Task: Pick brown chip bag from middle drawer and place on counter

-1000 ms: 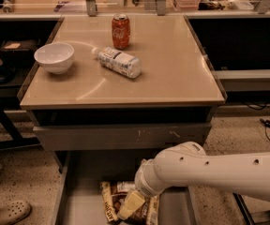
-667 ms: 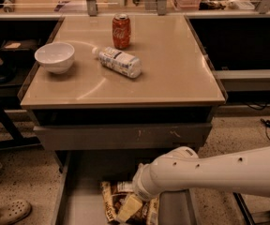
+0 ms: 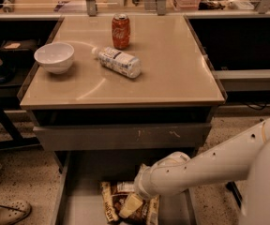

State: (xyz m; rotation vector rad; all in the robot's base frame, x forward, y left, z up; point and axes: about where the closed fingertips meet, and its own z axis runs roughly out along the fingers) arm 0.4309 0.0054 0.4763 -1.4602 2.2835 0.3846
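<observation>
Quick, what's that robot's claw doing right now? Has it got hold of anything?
Gripper: down in the middle drawer, at the brown chip bag; whether it is open, closed or holding the bag cannot be told.

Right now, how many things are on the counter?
3: white bowl left, red can at back, clear bottle lying before it. Gripper: at the brown chip bag in the drawer.
</observation>
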